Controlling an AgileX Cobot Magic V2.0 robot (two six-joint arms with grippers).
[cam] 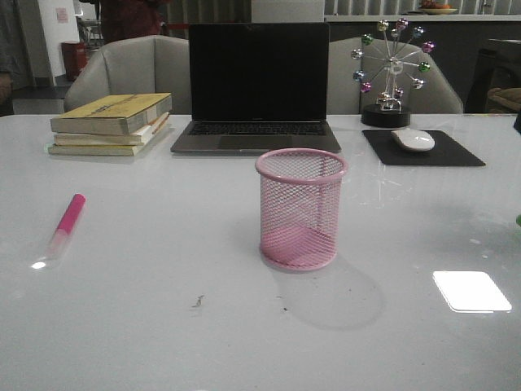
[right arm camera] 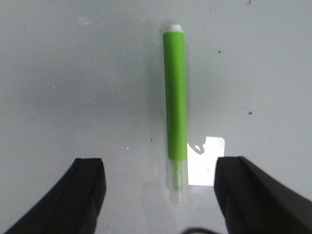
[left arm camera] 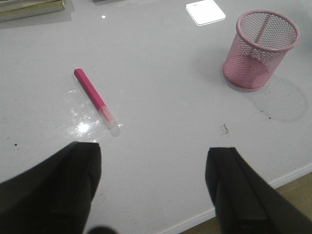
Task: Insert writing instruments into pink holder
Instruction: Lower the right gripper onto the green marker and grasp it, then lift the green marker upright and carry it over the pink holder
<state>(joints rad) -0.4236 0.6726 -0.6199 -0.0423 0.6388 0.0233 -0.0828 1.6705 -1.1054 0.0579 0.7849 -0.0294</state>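
Note:
The pink mesh holder [cam: 301, 208] stands upright and empty at the middle of the white table; the left wrist view also shows the holder [left arm camera: 260, 49]. A pink highlighter [cam: 67, 223] lies flat at the table's left, its translucent cap toward the near edge. My left gripper [left arm camera: 153, 183] hangs open above the table, short of the pink highlighter [left arm camera: 95, 100]. A lime green highlighter [right arm camera: 176, 107] lies flat below my right gripper [right arm camera: 161, 187], which is open, the marker's clear cap between the fingers. Neither gripper shows in the front view.
A stack of books [cam: 112, 123], an open laptop [cam: 258, 90], a ferris-wheel ornament [cam: 393, 73] and a mouse [cam: 413, 139] on a black pad [cam: 423, 150] line the far side. The table's near edge [left arm camera: 253, 195] lies just under the left gripper.

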